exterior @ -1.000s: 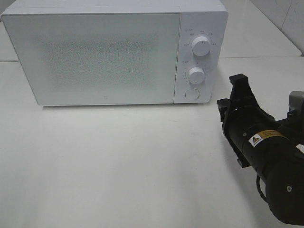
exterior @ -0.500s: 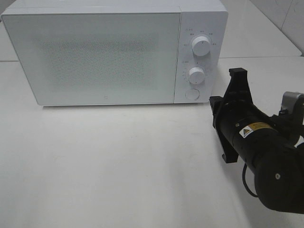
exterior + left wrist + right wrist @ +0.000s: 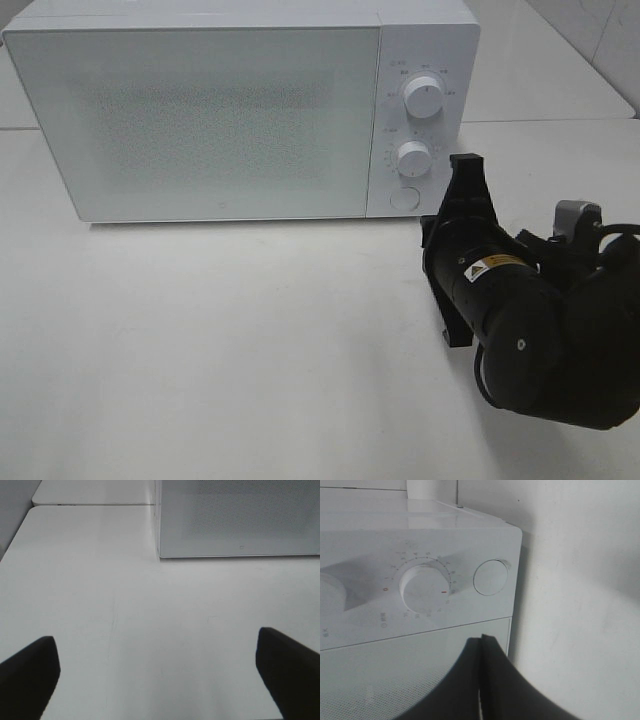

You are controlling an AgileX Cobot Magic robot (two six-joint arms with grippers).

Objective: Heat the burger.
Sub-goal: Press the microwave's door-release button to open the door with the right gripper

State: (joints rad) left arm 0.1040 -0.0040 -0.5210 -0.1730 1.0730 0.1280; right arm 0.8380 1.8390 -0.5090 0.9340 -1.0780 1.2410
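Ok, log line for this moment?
microwave: door closed | right tool: shut, empty, near round button | left tool: open, empty | burger: not visible

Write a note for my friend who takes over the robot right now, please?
Left gripper: open, empty, above the white table.
Right gripper: shut, empty, tips close to the round white button on the white box-shaped microwave.
The door is closed. The burger is not in view, and I cannot tell if it is inside.
Done: nothing I can confirm.
Left: probably press the button, find the burger, heat it.
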